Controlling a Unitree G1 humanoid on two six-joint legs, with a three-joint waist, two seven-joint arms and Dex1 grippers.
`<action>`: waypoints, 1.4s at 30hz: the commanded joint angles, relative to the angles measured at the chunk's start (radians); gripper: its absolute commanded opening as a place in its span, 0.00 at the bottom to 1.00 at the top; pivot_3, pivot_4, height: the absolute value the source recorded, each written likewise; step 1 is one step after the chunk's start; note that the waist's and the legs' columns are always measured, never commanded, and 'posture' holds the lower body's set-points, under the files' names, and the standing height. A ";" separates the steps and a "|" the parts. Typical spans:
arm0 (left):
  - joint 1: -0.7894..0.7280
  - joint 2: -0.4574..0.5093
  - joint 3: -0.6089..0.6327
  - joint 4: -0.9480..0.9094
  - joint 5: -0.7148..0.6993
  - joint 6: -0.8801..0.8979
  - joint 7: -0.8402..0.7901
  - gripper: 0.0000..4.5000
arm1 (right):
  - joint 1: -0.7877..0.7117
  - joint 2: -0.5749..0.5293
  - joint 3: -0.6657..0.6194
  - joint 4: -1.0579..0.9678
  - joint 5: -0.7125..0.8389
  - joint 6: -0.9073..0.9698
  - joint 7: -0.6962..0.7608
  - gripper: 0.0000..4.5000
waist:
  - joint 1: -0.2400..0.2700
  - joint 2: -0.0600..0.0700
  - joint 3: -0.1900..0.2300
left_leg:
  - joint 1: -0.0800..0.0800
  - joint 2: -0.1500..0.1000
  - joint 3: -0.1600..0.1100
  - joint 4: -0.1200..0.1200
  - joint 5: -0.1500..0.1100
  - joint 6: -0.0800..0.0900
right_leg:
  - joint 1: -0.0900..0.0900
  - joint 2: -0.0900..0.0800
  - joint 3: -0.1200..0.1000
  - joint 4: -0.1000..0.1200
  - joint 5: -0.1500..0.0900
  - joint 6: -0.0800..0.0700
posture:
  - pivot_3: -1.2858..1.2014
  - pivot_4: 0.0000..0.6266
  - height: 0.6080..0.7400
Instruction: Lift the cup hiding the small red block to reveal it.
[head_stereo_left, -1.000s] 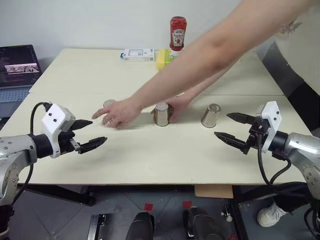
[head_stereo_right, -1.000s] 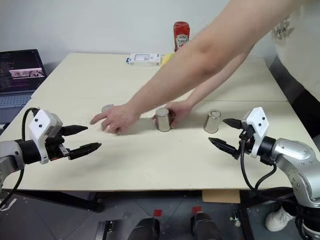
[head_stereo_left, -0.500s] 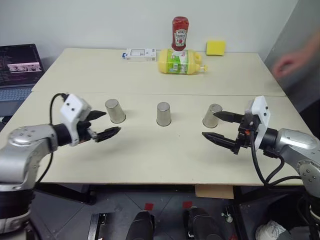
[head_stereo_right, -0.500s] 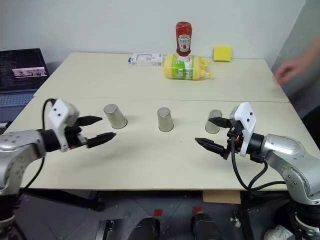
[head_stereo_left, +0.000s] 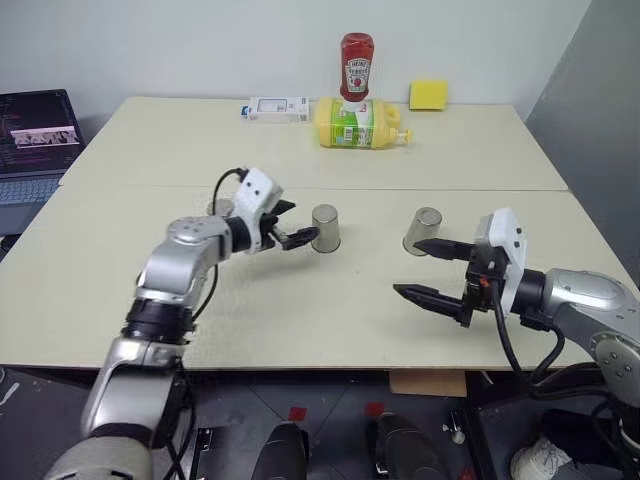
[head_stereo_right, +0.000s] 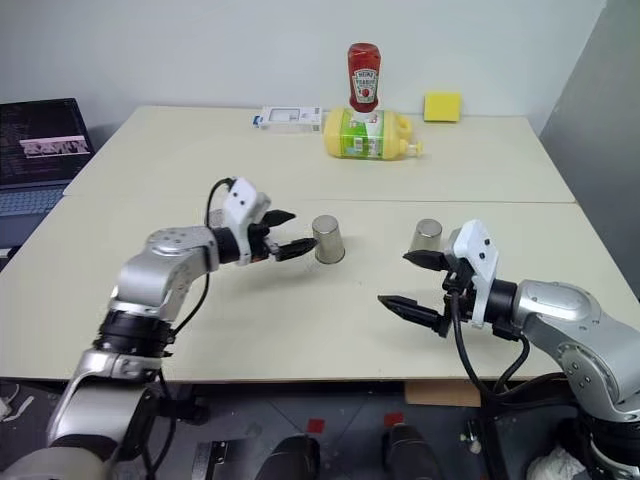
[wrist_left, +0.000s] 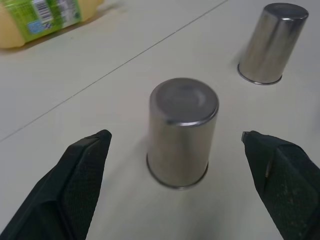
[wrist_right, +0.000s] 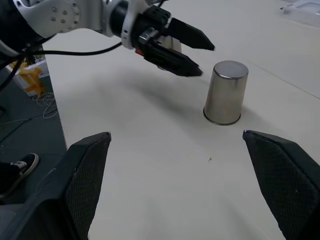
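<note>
Three alike silvery metal cups stand upside down in a row on the table: a left cup (head_stereo_left: 219, 207) half hidden behind my left wrist, a middle cup (head_stereo_left: 325, 228) and a right cup (head_stereo_left: 424, 231). The small red block is hidden, and I cannot tell which cup covers it. My left gripper (head_stereo_left: 301, 224) is open, just left of the middle cup (wrist_left: 182, 132), its fingers spread wider than that cup and not touching it. Open and empty, my right gripper (head_stereo_left: 407, 267) hovers in front of the right cup, a little nearer to me.
At the back of the table stand a red ketchup bottle (head_stereo_left: 355, 67), a yellow bottle (head_stereo_left: 358, 122) on its side, a yellow sponge (head_stereo_left: 428, 95) and a white box (head_stereo_left: 278, 107). A laptop (head_stereo_left: 38, 130) sits off the table's left edge.
The person's arms have pulled away from the cups and out of view. My left gripper has swung right and forward to the middle cup. My right gripper has edged left.
</note>
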 joint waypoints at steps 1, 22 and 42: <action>-0.066 -0.034 -0.011 0.092 0.049 -0.073 0.003 0.99 | -0.005 -0.015 -0.025 -0.033 0.018 -0.004 -0.002 1.00 | 0.000 0.000 0.000 | 0.000 0.000 0.000 0.000 0.000 0.000 | 0.000 0.000 0.000 0.000 0.000 0.000 | 0.52 0.24 1.00; -0.239 -0.208 0.010 0.458 0.150 -0.229 0.034 0.70 | -0.017 -0.013 -0.016 -0.025 0.013 -0.010 0.001 1.00 | 0.001 0.000 0.000 | -0.001 -0.001 0.000 0.000 0.000 0.000 | 0.000 0.000 0.000 0.000 0.000 0.000 | 0.52 0.24 1.00; -0.014 -0.072 0.172 -0.003 0.118 0.103 0.249 0.60 | -0.029 0.001 0.008 -0.022 0.022 -0.003 -0.016 1.00 | 0.004 0.000 0.000 | 0.001 0.000 -0.001 0.000 0.000 0.000 | 0.001 0.000 0.000 0.000 0.000 0.001 | 0.52 0.24 1.00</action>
